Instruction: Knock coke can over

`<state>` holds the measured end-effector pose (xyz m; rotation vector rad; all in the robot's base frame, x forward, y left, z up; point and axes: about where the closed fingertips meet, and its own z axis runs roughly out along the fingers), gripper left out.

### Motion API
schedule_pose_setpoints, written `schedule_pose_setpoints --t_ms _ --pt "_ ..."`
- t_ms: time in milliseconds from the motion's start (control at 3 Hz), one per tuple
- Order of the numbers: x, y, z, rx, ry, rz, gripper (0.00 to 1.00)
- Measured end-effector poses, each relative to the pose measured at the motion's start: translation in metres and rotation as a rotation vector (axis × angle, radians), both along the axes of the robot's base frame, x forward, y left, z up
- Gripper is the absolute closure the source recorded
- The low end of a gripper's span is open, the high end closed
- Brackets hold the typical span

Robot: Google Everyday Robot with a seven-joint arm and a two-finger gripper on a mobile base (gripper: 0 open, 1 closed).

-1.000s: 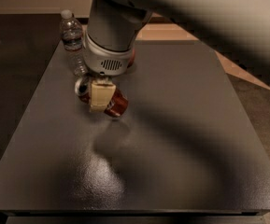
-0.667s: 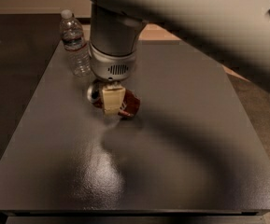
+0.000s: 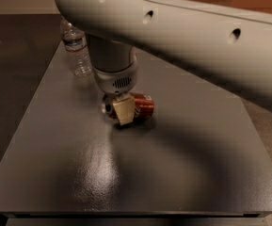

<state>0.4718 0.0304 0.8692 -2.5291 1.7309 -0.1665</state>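
Observation:
The coke can (image 3: 140, 107) is red with a silver end and lies on its side on the dark grey table (image 3: 182, 173). Its silver end (image 3: 108, 108) faces left. My gripper (image 3: 124, 114) hangs straight down from the big white arm and sits right against the front of the can, over its left half. The gripper's cream tip hides part of the can's middle.
A clear plastic water bottle (image 3: 79, 48) stands upright at the table's far left, behind the gripper. The white arm (image 3: 187, 36) spans the upper part of the view. The table's right edge borders a tan floor (image 3: 267, 126).
The arm has moved to the right and nearer to the camera. The can has gone with it, from tilted in the gripper to lying flat on its side.

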Motion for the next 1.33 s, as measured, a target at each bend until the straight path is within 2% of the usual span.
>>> schedule_pose_setpoints --t_ms 667,1000,1333 --pt "0.0015 0.0013 -0.0001 0.007 -0.009 0.000 0.12" --pt "0.0020 0.0020 -0.0004 0.010 -0.012 0.001 0.00" --pt "0.0020 0.0020 -0.0004 0.010 -0.012 0.001 0.00"
